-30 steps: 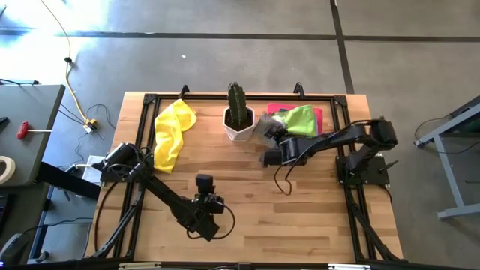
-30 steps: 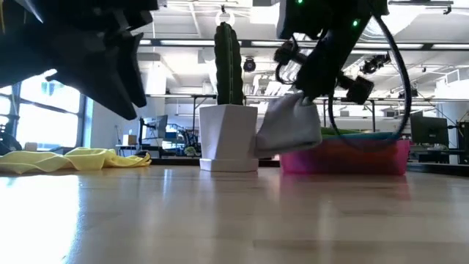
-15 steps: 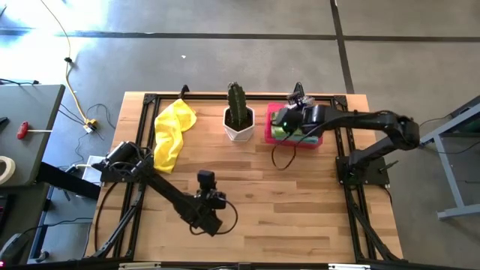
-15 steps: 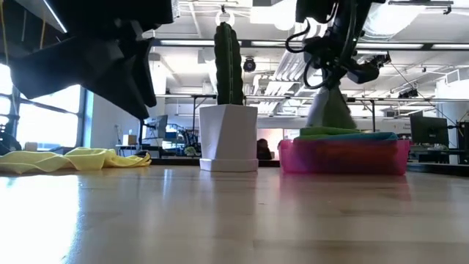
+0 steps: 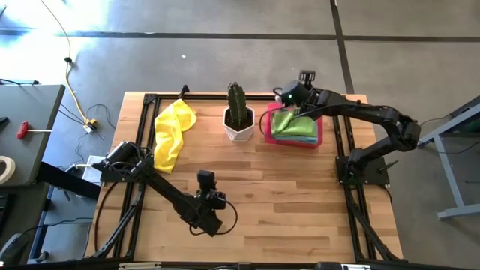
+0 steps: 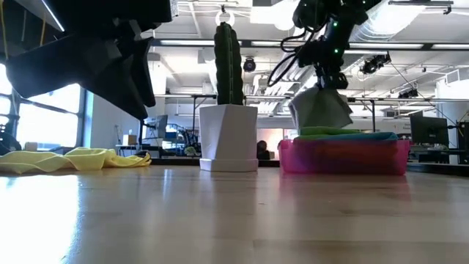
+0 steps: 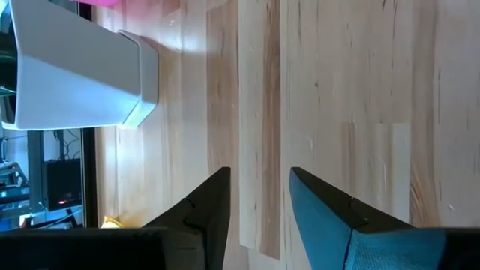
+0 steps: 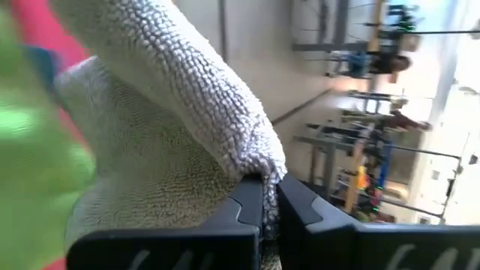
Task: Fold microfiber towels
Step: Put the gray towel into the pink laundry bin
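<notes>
Seen from above, the right gripper [image 5: 289, 103] reaches over the back edge of the pink tray [image 5: 317, 140], upper right of centre in the frame, its fingers pinched tight on a grey towel [image 6: 320, 108] that hangs bunched just above the tray in the low view. The right wrist view shows the nubbly grey cloth caught between the two dark fingers [image 8: 247, 196], with green and pink blurred at the left edge. Inside the tray lies a lime green towel [image 5: 291, 124] on top of a light blue towel [image 5: 306, 138], whose edge shows along the tray's near side. A yellow towel [image 5: 171, 133] sprawls unfolded on the wooden table [image 5: 255, 202] at upper left, well apart from the tray. Between the two stands a cactus [image 5: 238, 105] in a white pot [image 5: 239, 131], just beside the tray's left end. The left gripper [image 5: 212, 211] waits low over bare boards at lower centre, its fingers [image 7: 206, 210] parted with nothing between them, the pot's white wall visible at the upper left of its wrist view.
</notes>
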